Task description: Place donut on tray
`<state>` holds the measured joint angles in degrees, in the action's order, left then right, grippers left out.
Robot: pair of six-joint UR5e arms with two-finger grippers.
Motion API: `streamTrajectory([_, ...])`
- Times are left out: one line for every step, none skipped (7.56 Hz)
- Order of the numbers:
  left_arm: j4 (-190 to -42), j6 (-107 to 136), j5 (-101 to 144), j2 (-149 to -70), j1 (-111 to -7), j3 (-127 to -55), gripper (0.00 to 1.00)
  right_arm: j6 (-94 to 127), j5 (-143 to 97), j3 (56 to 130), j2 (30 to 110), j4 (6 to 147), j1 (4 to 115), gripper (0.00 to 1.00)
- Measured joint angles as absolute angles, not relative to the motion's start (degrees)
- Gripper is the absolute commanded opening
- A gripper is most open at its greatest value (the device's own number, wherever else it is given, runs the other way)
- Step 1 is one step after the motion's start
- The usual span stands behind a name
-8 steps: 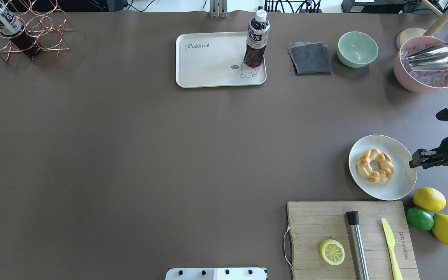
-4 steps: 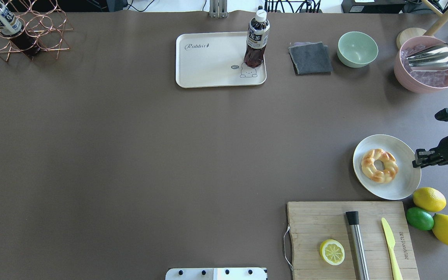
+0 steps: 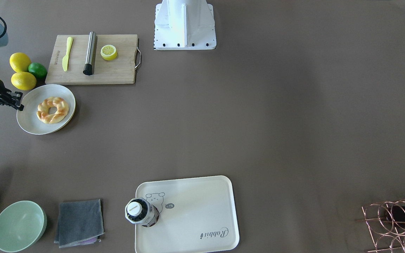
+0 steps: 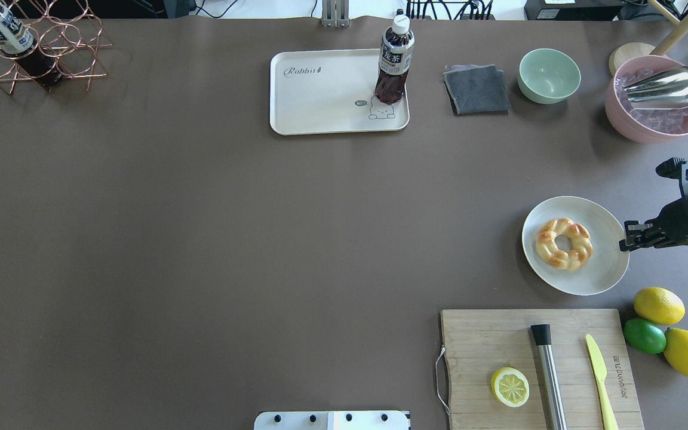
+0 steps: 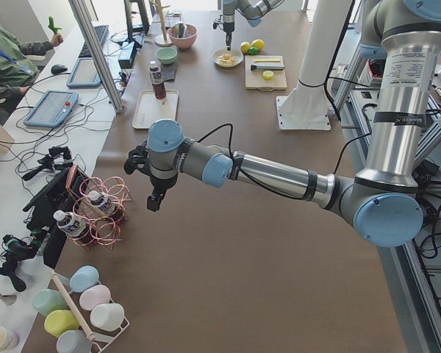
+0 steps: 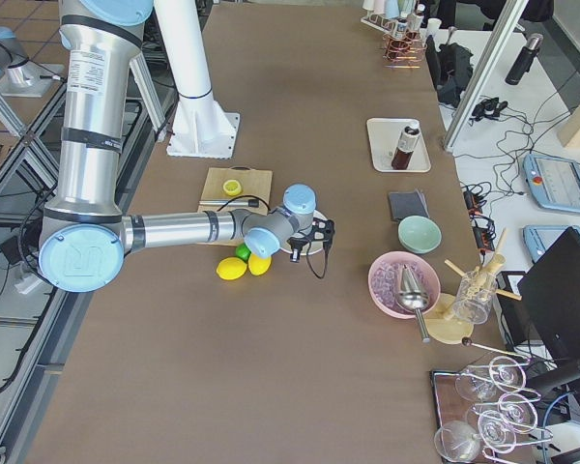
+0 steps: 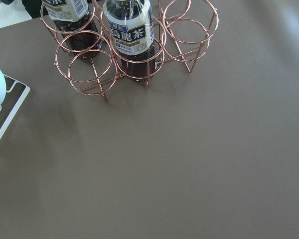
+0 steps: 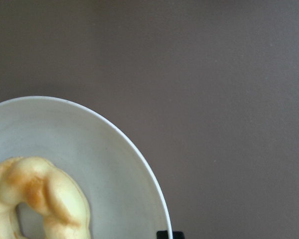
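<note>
The donut [image 4: 564, 243] is a braided golden ring lying on a round off-white plate [image 4: 607, 272] at the right of the table; it also shows in the front view [image 3: 52, 110] and the right wrist view [image 8: 35, 199]. My right gripper [image 4: 624, 242] is shut on the plate's right rim. The cream tray [image 4: 320, 101] with the bear drawing lies at the far middle, with a tea bottle [image 4: 393, 63] standing on its right corner. My left gripper [image 5: 154, 198] hangs over the table near the copper rack; I cannot tell whether it is open or shut.
A wooden cutting board [image 4: 487, 346] with a lemon half [image 4: 510, 387], a steel tool and a yellow knife lies just near of the plate. Two lemons and a lime [image 4: 644, 335] sit to its right. A grey cloth [image 4: 476, 89], green bowl [image 4: 549, 74] and pink bowl [image 4: 657, 119] stand at the back right.
The plate with the donut first shifted slightly right, then slid left and away from the cutting board, together with my right gripper at its rim.
</note>
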<state>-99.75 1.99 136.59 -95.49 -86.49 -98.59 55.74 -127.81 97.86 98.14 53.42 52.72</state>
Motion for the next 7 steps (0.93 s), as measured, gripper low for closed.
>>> streamTrajectory([-99.69,2.1,136.72,-95.5,-86.48,-98.61,0.98,56.0,-129.27,98.92,97.13,53.5,53.0,0.0])
streamTrajectory([-99.53,2.33,137.71,-95.71,-86.48,-98.33,0.98,56.71,-130.71,99.38,94.88,53.78,53.76,0.0])
streamTrajectory([-99.57,3.93,139.33,-96.31,-86.38,-98.01,0.98,58.55,-132.01,99.46,91.13,54.38,54.33,0.0])
streamTrajectory([-99.67,8.01,141.01,-97.64,-86.09,-98.08,0.98,60.78,-133.36,99.55,86.13,56.48,54.71,0.0])
streamTrajectory([-99.8,13.27,142.58,-99.37,-84.63,-98.33,0.97,63.29,-133.9,99.45,80.67,59.43,54.48,0.0])
streamTrajectory([-100.5,19.35,143.51,-101.39,-82.06,-98.44,0.95,66.58,-133.72,99.42,75.21,62.25,53.23,0.0])
streamTrajectory([-102.87,26.07,143.87,-103.17,-78.66,-98.28,0.94,70.88,-132.05,99.36,70.62,63.73,50.96,0.0])
